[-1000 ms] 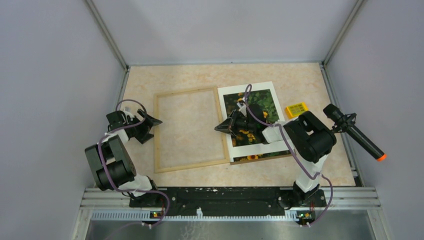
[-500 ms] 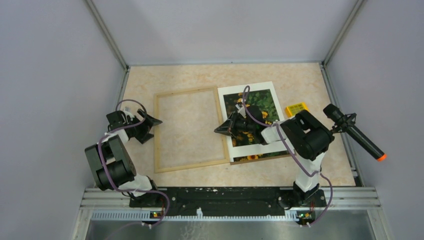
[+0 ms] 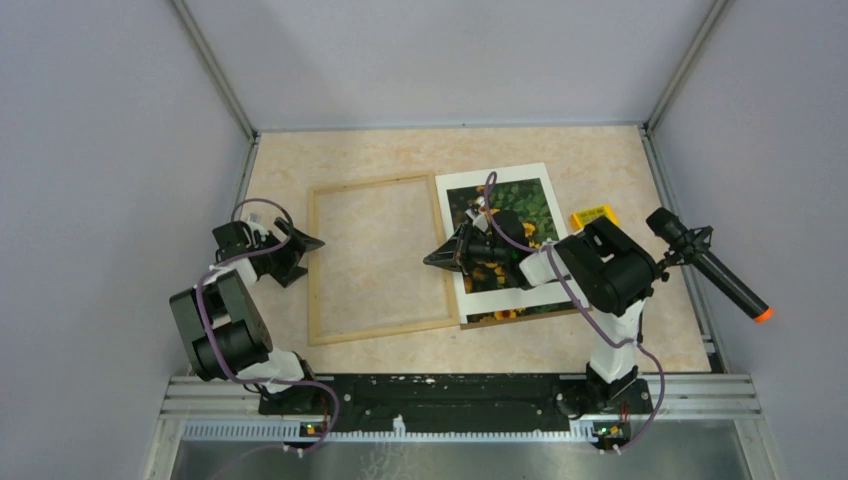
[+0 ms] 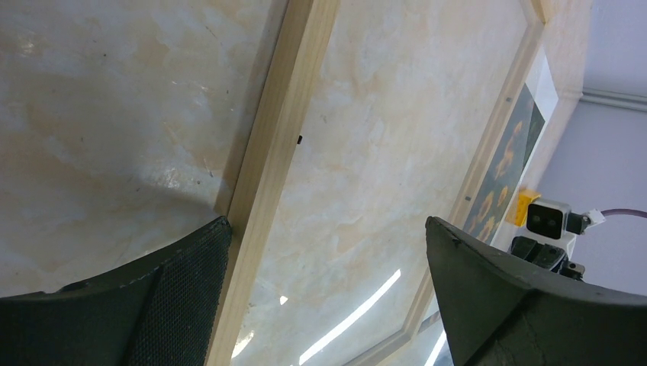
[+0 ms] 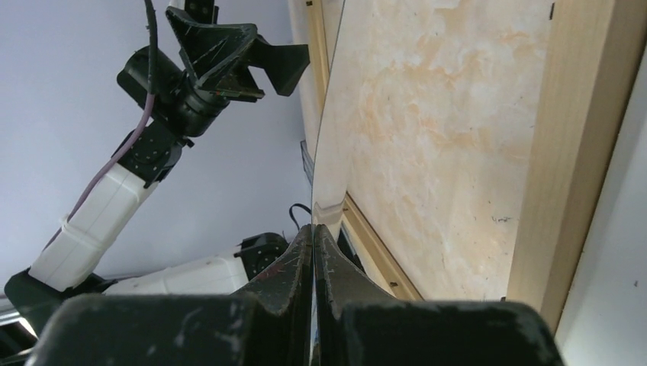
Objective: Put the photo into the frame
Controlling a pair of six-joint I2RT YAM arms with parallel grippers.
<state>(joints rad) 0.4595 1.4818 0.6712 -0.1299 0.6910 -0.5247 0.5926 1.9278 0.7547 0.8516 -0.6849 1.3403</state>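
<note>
The photo [image 3: 522, 203], sunflowers on dark green, lies right of centre under a white mat [image 3: 500, 180], partly covered by my right arm. To its left the light wood frame [image 3: 318, 270] lies flat. My right gripper [image 3: 432, 257] hovers at the frame's right rail. In the right wrist view this gripper [image 5: 313, 229] is shut on the edge of a thin clear pane [image 5: 326, 152] standing up beside the rail [image 5: 580, 152]. My left gripper [image 3: 308, 260] is open, straddling the frame's left rail [image 4: 282, 137] without touching it. The left gripper [image 4: 328, 229] holds nothing. The photo [image 4: 503, 168] shows far off.
A small yellow block [image 3: 592, 217] lies right of the photo. A black tool with an orange tip [image 3: 715, 270] rests along the right wall. Grey walls close in the table on three sides. A brown board edge [image 3: 520, 318] shows below the mat.
My right gripper has crept a little to the left over the frame's right rail, still shut. The left arm has not moved.
</note>
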